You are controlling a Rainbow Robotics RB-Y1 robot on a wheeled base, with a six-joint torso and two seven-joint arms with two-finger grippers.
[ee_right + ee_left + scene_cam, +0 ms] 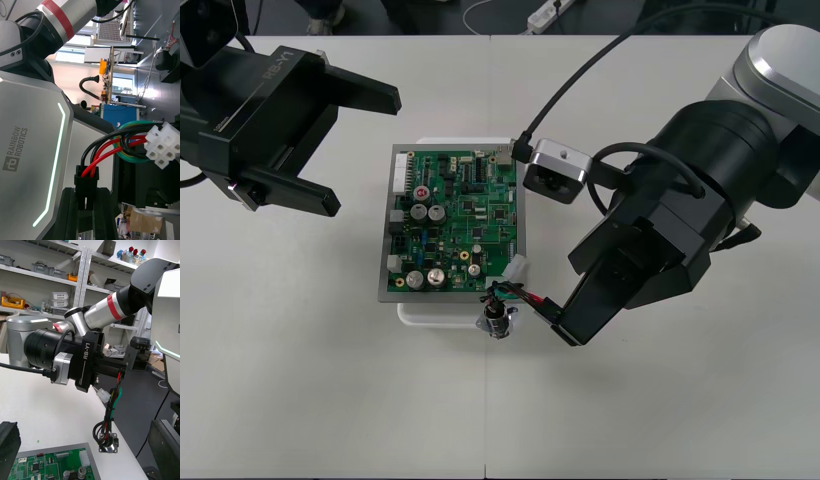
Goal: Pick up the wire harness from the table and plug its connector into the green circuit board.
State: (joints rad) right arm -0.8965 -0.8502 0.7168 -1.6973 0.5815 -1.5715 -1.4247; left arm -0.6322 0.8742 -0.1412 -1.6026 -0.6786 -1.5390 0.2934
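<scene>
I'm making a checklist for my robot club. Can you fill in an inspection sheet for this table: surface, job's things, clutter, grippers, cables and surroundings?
Surface: plain light table.
Job's things: green circuit board on its white base; wire harness held up beside the board's near right corner, its black plug not in the board, its metal socket dangling.
Clutter: nothing seen.
Grippers: right gripper shut on the plug; left gripper open, left of the board.
Cables: black camera cable arching over the right arm.
Surroundings: dark floor strip with a power strip.
</scene>
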